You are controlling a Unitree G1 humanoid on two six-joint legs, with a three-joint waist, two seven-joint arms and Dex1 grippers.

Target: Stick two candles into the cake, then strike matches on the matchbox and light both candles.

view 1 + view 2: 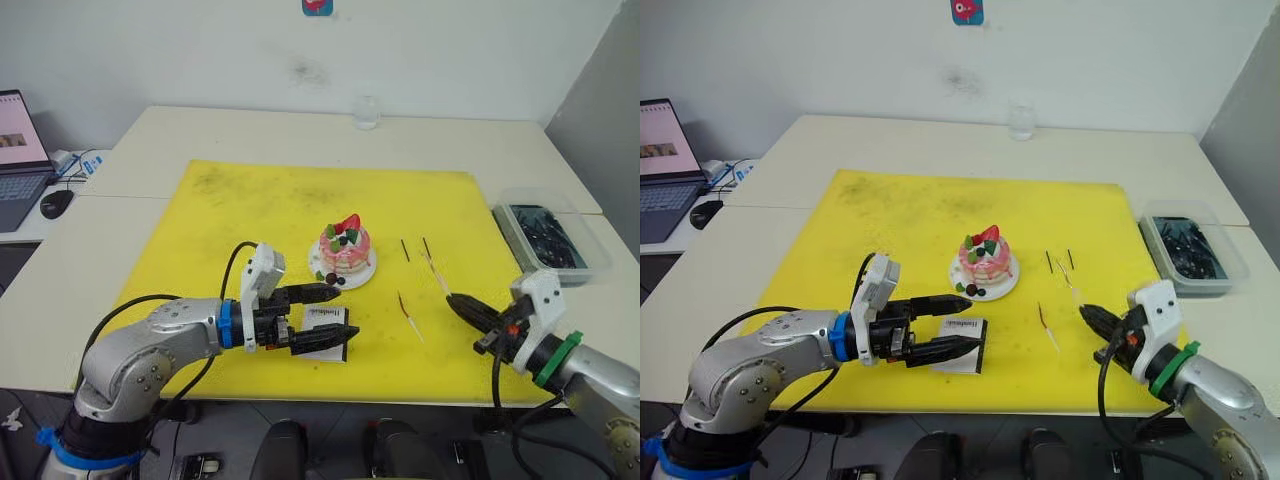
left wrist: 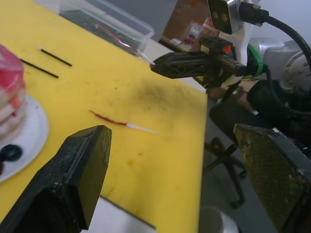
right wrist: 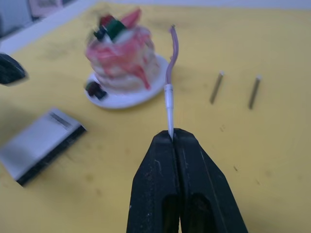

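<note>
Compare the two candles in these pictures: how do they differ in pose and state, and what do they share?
The candle in the right gripper is pinched at its pale end and raised off the yellow mat, its dark end pointing towards the cake; the other candle lies flat on the mat, untouched. The held candle sits over the mat's right part; the lying one is nearer the matches. Both are thin, slightly curved, reddish fading to pale.

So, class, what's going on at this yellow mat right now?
The right claw is shut on the pale end of one thin reddish candle, held off the yellow mat. The other reddish candle lies on the mat, the two short dark matches beyond it. The left claw is open by the flat white matchbox. The small pink cake has no candles yet.
</note>
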